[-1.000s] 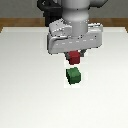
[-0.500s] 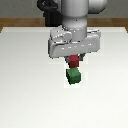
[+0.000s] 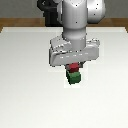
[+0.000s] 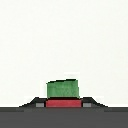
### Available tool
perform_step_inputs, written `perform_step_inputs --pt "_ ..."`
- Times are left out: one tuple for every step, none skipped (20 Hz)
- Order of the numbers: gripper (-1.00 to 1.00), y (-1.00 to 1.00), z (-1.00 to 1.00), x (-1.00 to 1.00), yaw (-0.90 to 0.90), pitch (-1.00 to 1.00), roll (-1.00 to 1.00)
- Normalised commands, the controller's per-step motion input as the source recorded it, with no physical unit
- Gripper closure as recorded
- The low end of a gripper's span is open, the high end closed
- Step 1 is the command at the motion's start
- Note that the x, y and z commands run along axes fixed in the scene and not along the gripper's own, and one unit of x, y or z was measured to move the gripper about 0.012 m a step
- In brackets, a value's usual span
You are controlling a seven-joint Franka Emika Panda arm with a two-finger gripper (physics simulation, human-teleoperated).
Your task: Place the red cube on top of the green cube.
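The green cube point(image 3: 74, 78) sits on the white table point(image 3: 25, 80), a little below the middle of the exterior view. Directly over it is the dark red cube point(image 3: 74, 67), its lower edge meeting the green cube's top; whether they touch I cannot tell. My gripper point(image 3: 74, 69) is shut on the red cube, which shows plainly below the broad grey hand. In the wrist view the red cube point(image 4: 63, 103) sits between the dark fingertips point(image 4: 37, 104), with the green cube point(image 4: 63, 88) right behind it.
The white table stretches on all sides of the cubes. The robot's dark base point(image 3: 50, 15) stands at the table's far edge, with a wooden floor strip behind it.
The gripper has come down with the red cube, closing the gap above the green cube. The green cube has stayed in place.
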Motion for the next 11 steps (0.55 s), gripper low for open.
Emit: perform_step_inputs --pt "-1.00 0.00 0.00 0.00 0.00 0.00 0.00" --pt "-1.00 0.00 0.00 0.00 0.00 0.00 0.00" --pt "-1.00 0.00 0.00 0.00 0.00 0.00 0.00" --pt "-1.00 0.00 0.00 0.00 0.00 0.00 0.00" --pt "-1.00 0.00 0.00 0.00 0.00 0.00 0.00" --pt "-1.00 0.00 0.00 0.00 0.00 0.00 0.00" --pt "-1.00 0.00 0.00 0.00 0.00 0.00 0.00" --pt "-1.00 0.00 0.00 0.00 0.00 0.00 0.00" --pt "-1.00 0.00 0.00 0.00 0.00 0.00 0.00" --pt "-1.00 0.00 0.00 0.00 0.00 0.00 0.00" --pt "-1.00 0.00 0.00 0.00 0.00 0.00 0.00"
